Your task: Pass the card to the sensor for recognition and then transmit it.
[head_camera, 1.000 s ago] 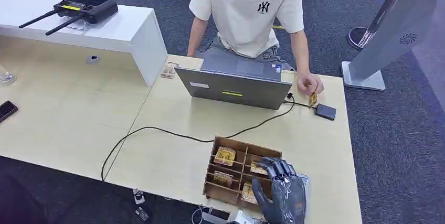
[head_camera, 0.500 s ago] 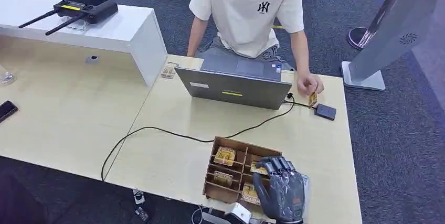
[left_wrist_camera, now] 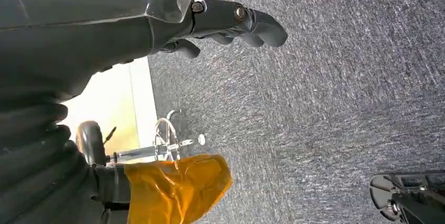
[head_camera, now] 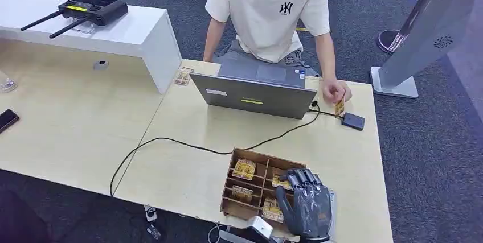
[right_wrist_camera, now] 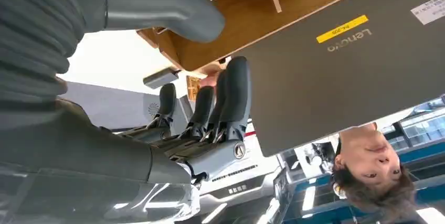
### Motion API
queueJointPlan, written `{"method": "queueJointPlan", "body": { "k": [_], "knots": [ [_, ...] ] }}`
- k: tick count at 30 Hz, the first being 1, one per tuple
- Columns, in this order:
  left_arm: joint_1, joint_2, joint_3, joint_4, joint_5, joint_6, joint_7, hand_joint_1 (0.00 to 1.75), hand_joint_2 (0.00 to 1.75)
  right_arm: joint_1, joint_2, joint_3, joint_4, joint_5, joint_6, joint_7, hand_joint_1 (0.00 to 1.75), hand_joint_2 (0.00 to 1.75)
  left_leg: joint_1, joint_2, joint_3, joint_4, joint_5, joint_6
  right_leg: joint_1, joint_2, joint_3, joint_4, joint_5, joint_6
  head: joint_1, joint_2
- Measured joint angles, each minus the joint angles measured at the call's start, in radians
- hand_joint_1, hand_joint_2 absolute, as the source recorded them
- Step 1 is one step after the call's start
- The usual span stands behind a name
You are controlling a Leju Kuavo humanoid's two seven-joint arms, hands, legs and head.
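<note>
**A:** While your right robot hand (head_camera: 305,203) hangs over the near right part of the wooden tray (head_camera: 234,183), where do you see the card?

**B:** You have cards lying flat in the tray's compartments, and one card (head_camera: 339,108) sits in the person's hand (head_camera: 333,90) at the far right of the table (head_camera: 176,169), just beside the dark sensor (head_camera: 353,121). That card stands on edge, its long axis roughly upright, tilted slightly.

**A:** And the robot hand's state?

**B:** Your right one has its fingers (right_wrist_camera: 231,98) side by side, slightly parted and bent, the thumb apart from them; I see nothing held. Your left robot hand (left_wrist_camera: 231,22) hangs above the grey carpet (left_wrist_camera: 325,103), fingers curled in loosely, holding nothing.

**A:** What about the surface and room?

**B:** You're working on a pale wood table. An open laptop (head_camera: 253,92) sits at the far side in front of the seated person, and a black cable (head_camera: 188,146) runs from it across the table to the near left edge. A white counter (head_camera: 114,32) at far left carries a black device with antennas (head_camera: 85,9). Grey carpet surrounds everything, and a slanted white stand (head_camera: 424,32) rises at far right.
</note>
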Motion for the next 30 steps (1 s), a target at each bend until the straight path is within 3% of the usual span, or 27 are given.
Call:
{"method": "queueJointPlan", "body": {
  "k": [7, 27, 30],
  "knots": [
    [0.000, 0.000, 0.000, 0.000, 0.001, 0.000, -0.003, 0.00, 1.75, 0.001, 0.000, -0.008, -0.002, 0.007, 0.000, 0.003, 0.87, 1.75, 0.000, 0.000, 0.000, 0.000, 0.000, 0.000, 0.000, 0.000, 0.000, 0.000, 0.000, 0.000, 0.000, 0.000],
    [0.000, 0.000, 0.000, 0.000, 0.006, 0.000, -0.003, 0.00, 1.75, 0.032, -0.001, -0.018, -0.060, 0.016, 0.016, 0.013, 0.93, 1.75, 0.000, 0.000, 0.000, 0.000, 0.000, 0.000, 0.000, 0.000, 0.000, 0.000, 0.000, 0.000, 0.000, 0.000],
    [0.000, 0.000, 0.000, 0.000, 0.005, 0.000, -0.003, 0.00, 1.75, 0.032, -0.001, -0.016, -0.059, 0.016, 0.018, 0.013, 0.86, 1.75, 0.000, 0.000, 0.000, 0.000, 0.000, 0.000, 0.000, 0.000, 0.000, 0.000, 0.000, 0.000, 0.000, 0.000]
  ]
}}
